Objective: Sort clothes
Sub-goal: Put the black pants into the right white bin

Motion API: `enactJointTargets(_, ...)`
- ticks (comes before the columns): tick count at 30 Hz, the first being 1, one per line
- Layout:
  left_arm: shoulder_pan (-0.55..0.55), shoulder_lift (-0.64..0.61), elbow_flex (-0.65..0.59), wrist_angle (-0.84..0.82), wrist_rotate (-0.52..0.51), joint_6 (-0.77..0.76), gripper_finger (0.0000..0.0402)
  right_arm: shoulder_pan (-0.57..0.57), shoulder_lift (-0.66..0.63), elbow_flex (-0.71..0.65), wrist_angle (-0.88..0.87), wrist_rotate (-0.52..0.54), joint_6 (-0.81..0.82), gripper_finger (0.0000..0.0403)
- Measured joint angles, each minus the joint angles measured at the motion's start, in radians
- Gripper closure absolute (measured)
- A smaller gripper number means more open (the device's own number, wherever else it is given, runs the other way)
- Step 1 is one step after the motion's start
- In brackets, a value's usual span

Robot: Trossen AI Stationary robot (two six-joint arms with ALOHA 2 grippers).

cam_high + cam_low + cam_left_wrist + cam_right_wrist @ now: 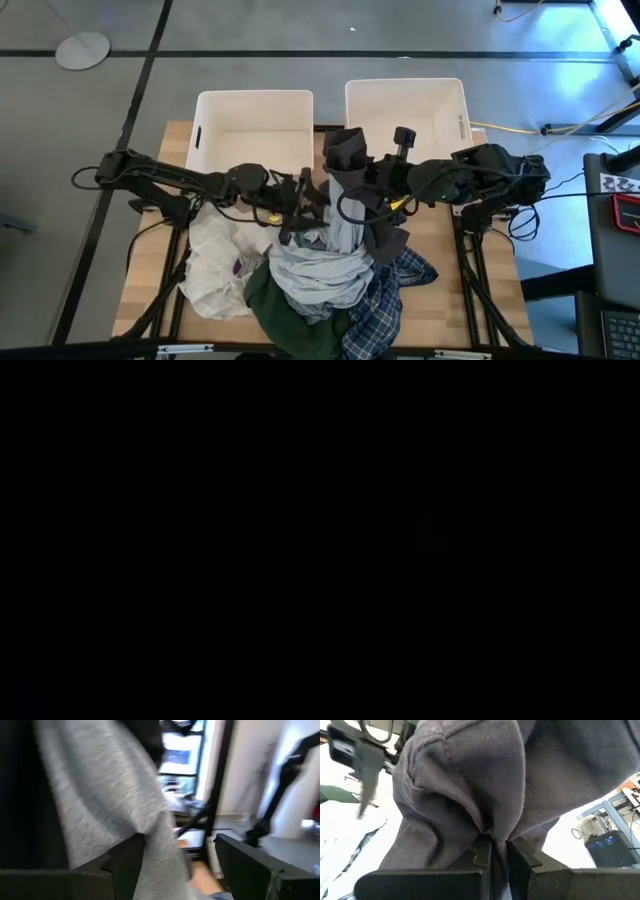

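The clothes lie heaped on the table's near half: a white garment (215, 265), a dark green one (272, 312), a plaid shirt (388, 298) and a pale grey-blue garment (322, 268). A strip of the pale grey-blue one rises toward the grippers. My right gripper (365, 185) (499, 847) is above the pile, shut on a dark grey garment (350, 150). My left gripper (300, 205) (180, 845) stands open beside it, with pale grey cloth (100, 805) hanging between its fingers. The low view is black. My left gripper is open and pinches nothing. The hanging pale grey cloth lies against the inner side of one finger (127, 862) and runs down past it. My right gripper pinches a bunched fold of the dark grey garment (492, 832), several layers, between its two fingers. The fingers come from the table's right, slanting down. The garment bulges above them and hangs below, its lower part (388, 240) on the pile.
Two white bins stand side by side at the table's far edge, one left (255, 100) and one right (405, 88), both showing bare bottoms. Bare wood (450, 250) shows right of the pile.
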Motion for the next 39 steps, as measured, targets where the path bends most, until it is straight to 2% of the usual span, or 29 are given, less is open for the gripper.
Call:
enactJointTargets(2,0.000,0.020,0.011,0.009,0.050,-0.003,0.0165,0.000,0.000,0.000,0.000,0.000,-0.002,0.0369)
enactJointTargets(5,-0.003,0.041,0.035,0.011,0.060,0.000,0.0165,0.000,0.000,0.000,0.001,0.000,-0.003,0.0369)
enactJointTargets(12,0.006,0.066,0.050,0.001,-0.129,0.057,0.0165,0.000,0.000,0.000,0.003,0.000,-0.003,0.0369)
enactJointTargets(22,-0.003,0.112,0.052,0.146,-0.140,0.077,0.0165,0.000,0.006,0.000,0.009,0.001,-0.003,0.0369)
enactJointTargets(25,-0.002,0.143,0.052,0.190,-0.186,0.081,0.0168,0.000,0.012,0.000,0.008,0.000,-0.003,0.0369)
enactJointTargets(30,0.005,0.165,0.052,0.210,-0.248,0.104,0.0214,0.000,0.021,0.000,0.004,0.000,-0.003,0.0369)
enactJointTargets(39,-0.020,0.128,0.053,0.116,-0.223,0.163,0.0353,0.000,0.027,0.000,0.003,0.000,-0.003,0.0369)
